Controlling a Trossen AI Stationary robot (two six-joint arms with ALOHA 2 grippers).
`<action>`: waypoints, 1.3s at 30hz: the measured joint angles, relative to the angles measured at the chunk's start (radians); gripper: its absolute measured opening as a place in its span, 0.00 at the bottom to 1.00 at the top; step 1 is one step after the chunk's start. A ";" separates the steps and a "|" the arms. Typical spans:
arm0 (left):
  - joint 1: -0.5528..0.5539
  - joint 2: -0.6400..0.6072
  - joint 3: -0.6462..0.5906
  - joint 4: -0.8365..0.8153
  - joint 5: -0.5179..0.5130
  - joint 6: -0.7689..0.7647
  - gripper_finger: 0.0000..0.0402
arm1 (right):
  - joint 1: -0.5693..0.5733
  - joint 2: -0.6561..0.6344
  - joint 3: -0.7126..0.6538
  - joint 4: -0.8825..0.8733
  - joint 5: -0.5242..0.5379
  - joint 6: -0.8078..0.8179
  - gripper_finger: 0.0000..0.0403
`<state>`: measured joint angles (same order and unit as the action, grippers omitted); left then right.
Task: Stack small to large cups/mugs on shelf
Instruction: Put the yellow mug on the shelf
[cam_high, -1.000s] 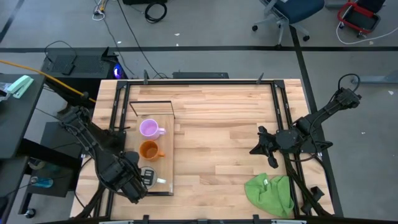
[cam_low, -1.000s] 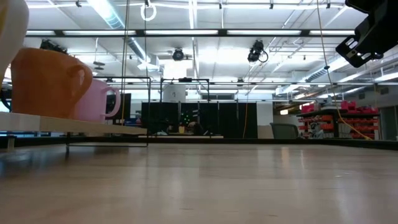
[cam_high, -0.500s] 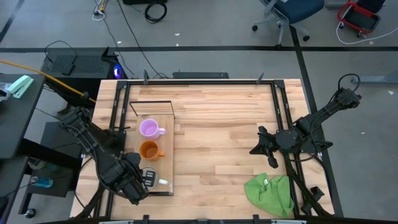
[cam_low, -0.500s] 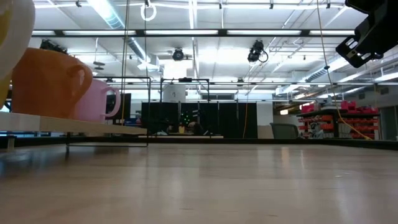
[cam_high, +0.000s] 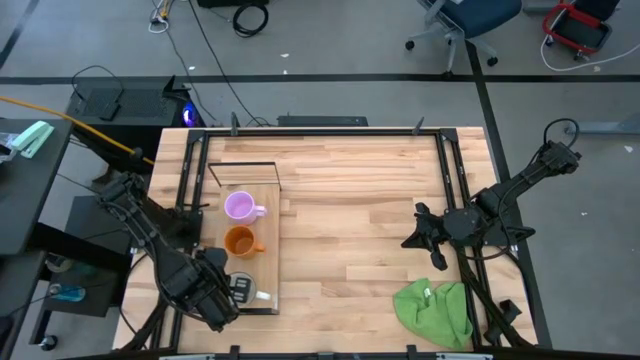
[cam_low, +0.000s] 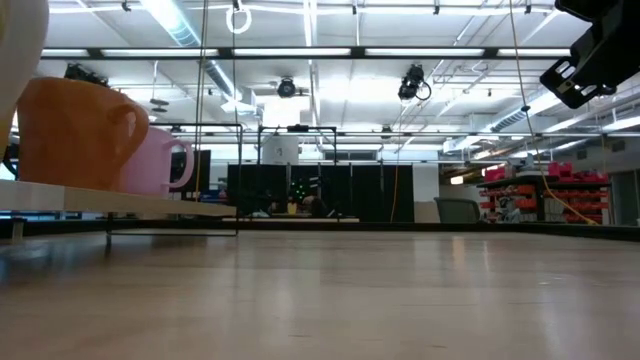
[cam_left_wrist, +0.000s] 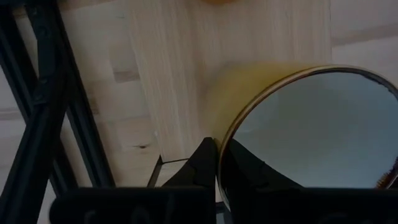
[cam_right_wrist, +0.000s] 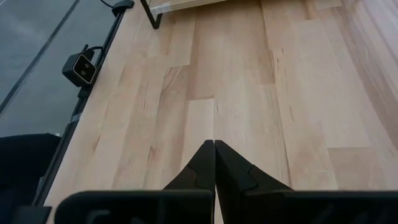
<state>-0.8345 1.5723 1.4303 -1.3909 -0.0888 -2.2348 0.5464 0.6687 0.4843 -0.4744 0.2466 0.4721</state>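
Green cloth (cam_high: 435, 311) near clenched right end effector (cam_high: 408, 243), left end effector (cam_left_wrist: 216, 163) pinching white mug (cam_left_wrist: 311, 134) rim

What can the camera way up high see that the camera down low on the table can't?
Only the high view shows the green cloth, the whole shelf from above, and the left tool at the shelf's near end. Only the low view shows the bright room with ceiling lights beyond the table. Both show the orange mug and purple mug side by side on the shelf, and the right arm raised over the table.
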 joint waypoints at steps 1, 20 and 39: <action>0.000 -0.002 -0.010 0.011 -0.001 0.000 0.05 | 0.000 0.000 0.000 0.000 0.000 0.000 0.02; -0.013 -0.082 -0.105 0.031 0.022 -0.009 0.05 | 0.000 0.000 0.000 0.001 0.000 0.005 0.02; 0.002 -0.081 -0.184 0.089 0.058 -0.009 0.21 | 0.000 0.000 0.000 -0.004 0.000 0.004 0.02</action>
<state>-0.8321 1.4910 1.2459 -1.3022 -0.0309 -2.2440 0.5465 0.6689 0.4843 -0.4784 0.2466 0.4763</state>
